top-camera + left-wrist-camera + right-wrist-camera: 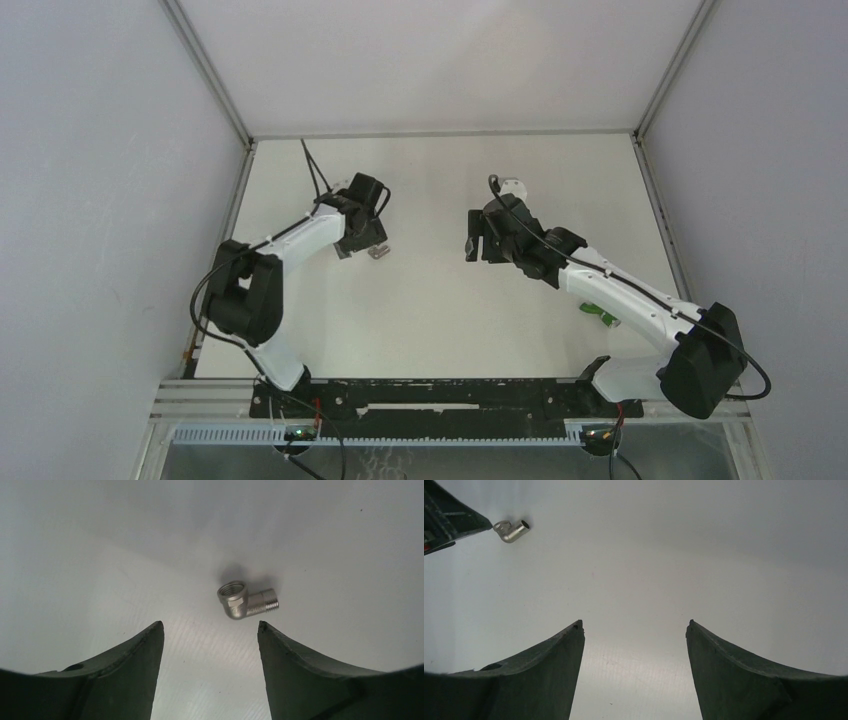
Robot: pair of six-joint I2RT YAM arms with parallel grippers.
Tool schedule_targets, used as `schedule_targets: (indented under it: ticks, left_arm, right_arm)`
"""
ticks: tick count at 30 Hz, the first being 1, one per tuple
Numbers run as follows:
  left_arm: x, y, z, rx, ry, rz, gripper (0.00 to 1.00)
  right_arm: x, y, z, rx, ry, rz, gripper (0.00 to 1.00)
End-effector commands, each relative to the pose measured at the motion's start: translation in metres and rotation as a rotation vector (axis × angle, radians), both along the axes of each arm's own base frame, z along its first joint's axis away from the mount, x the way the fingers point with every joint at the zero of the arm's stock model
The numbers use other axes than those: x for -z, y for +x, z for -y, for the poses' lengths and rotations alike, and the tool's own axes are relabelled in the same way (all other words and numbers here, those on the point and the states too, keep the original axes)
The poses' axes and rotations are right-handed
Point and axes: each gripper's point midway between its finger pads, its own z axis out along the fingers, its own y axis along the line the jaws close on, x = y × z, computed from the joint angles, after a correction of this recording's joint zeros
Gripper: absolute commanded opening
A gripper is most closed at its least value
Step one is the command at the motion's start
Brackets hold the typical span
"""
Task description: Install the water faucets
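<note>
We look down on a plain white surface (pixel 440 320) enclosed by pale walls, with two white-and-black robot arms reaching in from the near edge.

The left arm stretches toward the far left-centre. Its pincer (pixel 210 625) is open, its two dark fingers (pixel 135 665) standing well apart with nothing between them. Just beyond the fingertips lies the small grey metal elbow fitting (pixel 245 600), resting on the surface and casting a soft shadow. One threaded opening faces upward, and its threaded stub points to the right in the left wrist view. The fitting sits slightly closer to the right finger's line and touches neither finger.

The right arm reaches toward the centre from the near right. Its pincer (pixel 634 624) is also wide open and holds nothing; only bare surface shows between its fingers. In the right wrist view the fitting appears far off in the upper left corner, beside a dark part of the other pincer.

The small bright-green tap (pixel 600 313) lies on the surface at the near right, partly hidden beneath the right arm, well apart from the fitting.
</note>
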Motion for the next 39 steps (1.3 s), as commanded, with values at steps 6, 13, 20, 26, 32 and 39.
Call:
schedule_targets:
  ticks: [6,13,20,26,32,39]
  left_arm:
    - [0.005,0.049,0.020,-0.042,0.029,0.002,0.74]
    - [0.034,0.028,0.016,-0.034,0.046,-0.090,0.75]
    - [0.040,-0.013,0.024,0.142,0.010,-0.134,0.75]
    - [0.024,-0.040,0.007,0.164,0.020,-0.110,0.77]
    - [-0.022,-0.049,-0.007,0.111,-0.164,0.000,0.82]
    - [-0.087,-0.053,-0.079,-0.131,-0.289,0.170,0.90]
  right_arm:
    - [-0.006,-0.007,0.010,0.047,0.044,0.030,0.81]
    - [0.006,-0.013,0.011,0.048,0.040,0.002,0.81]
    - [0.009,-0.011,0.005,0.024,0.048,-0.003,0.82]
    - [0.014,-0.010,-0.010,-0.028,0.074,-0.018,0.81]
    - [0.001,0.001,-0.065,-0.254,0.084,0.091,0.79]
    - [0.023,0.022,-0.152,-0.245,-0.019,0.035,0.71]
